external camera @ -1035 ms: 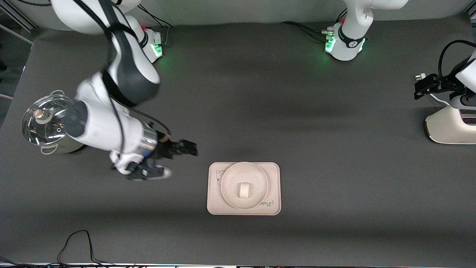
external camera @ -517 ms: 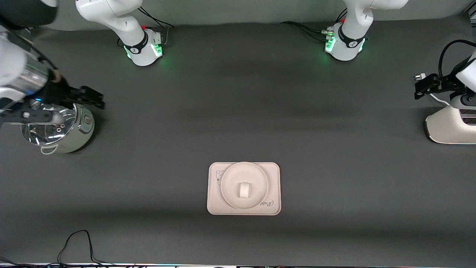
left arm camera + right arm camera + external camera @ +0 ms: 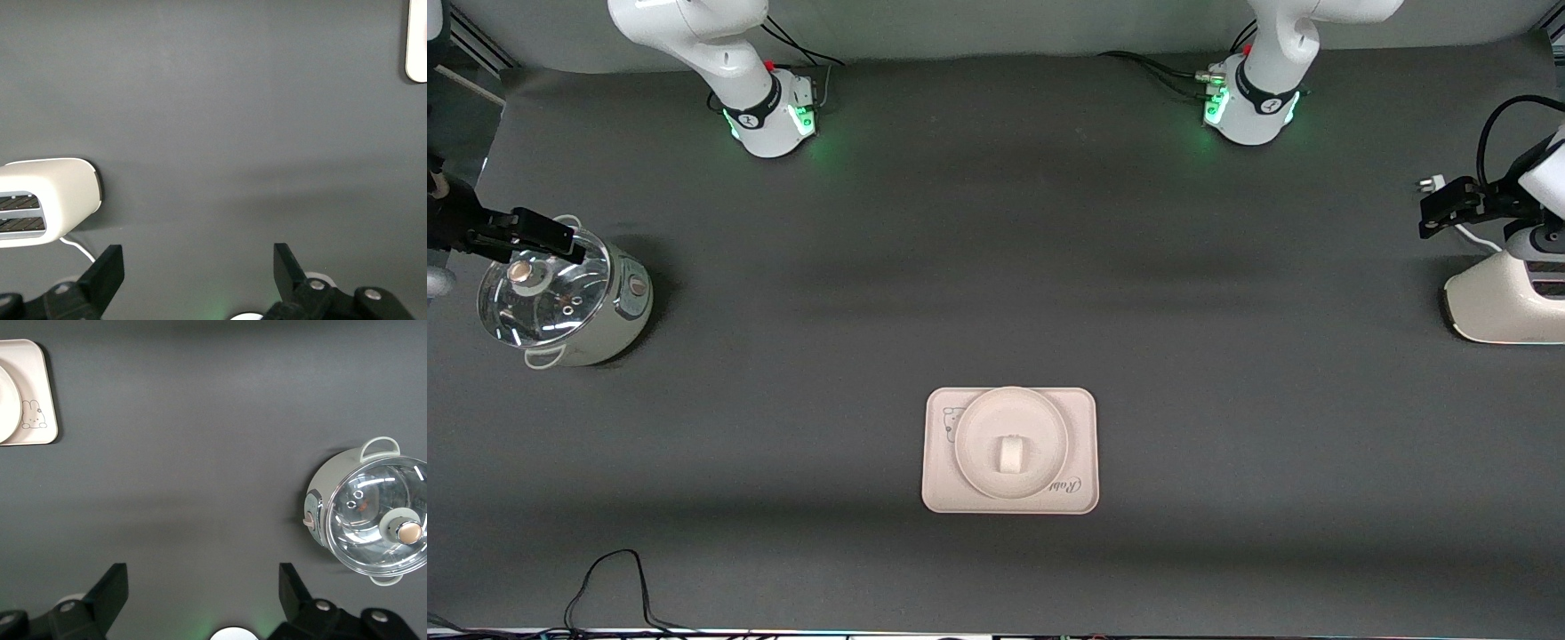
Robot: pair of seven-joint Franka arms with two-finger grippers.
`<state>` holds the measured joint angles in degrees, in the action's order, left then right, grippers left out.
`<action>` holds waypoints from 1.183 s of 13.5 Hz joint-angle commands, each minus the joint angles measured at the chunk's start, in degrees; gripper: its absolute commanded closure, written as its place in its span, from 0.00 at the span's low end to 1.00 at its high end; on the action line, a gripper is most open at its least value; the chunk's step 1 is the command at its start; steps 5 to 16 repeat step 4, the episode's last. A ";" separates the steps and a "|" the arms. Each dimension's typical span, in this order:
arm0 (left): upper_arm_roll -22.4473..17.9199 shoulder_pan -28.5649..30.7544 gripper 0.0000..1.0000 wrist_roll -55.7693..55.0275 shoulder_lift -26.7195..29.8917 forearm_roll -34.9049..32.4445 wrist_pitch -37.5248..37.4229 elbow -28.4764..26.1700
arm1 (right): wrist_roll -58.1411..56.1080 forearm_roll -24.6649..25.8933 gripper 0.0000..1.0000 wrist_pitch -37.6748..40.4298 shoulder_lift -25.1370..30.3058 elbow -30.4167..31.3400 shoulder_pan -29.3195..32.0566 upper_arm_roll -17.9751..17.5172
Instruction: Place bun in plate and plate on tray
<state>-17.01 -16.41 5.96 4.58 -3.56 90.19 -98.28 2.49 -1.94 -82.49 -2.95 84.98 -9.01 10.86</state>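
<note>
Since a second ago your right claw (image 3: 543, 233) has swung from beside the tray (image 3: 1009, 450) to over the pot (image 3: 565, 298), fingers wide. Bun (image 3: 1010, 453) sits in the plate (image 3: 1011, 442) on the tray. Your left claw (image 3: 1440, 206) waits over the toaster (image 3: 1503, 298), wide and empty.

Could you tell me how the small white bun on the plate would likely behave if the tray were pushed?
The small white rounded bun lies loose on the round cream plate, so it may roll or slide. The plate's raised rim would probably contain it. The plate itself might shift on the smooth cream rectangular tray.
</note>
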 commanded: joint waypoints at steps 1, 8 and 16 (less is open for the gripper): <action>-0.48 -0.12 0.00 0.28 -0.01 -0.57 0.25 0.90 | -0.03 1.50 0.00 -1.10 0.93 1.33 -0.40 0.04; -0.57 -0.12 0.00 0.19 -0.01 -0.57 0.34 0.99 | -0.03 1.50 0.00 -1.10 0.76 1.16 -0.40 0.04; -0.57 -0.12 0.00 0.19 -0.01 -0.57 0.34 0.99 | -0.03 1.50 0.00 -1.10 0.76 1.16 -0.40 0.04</action>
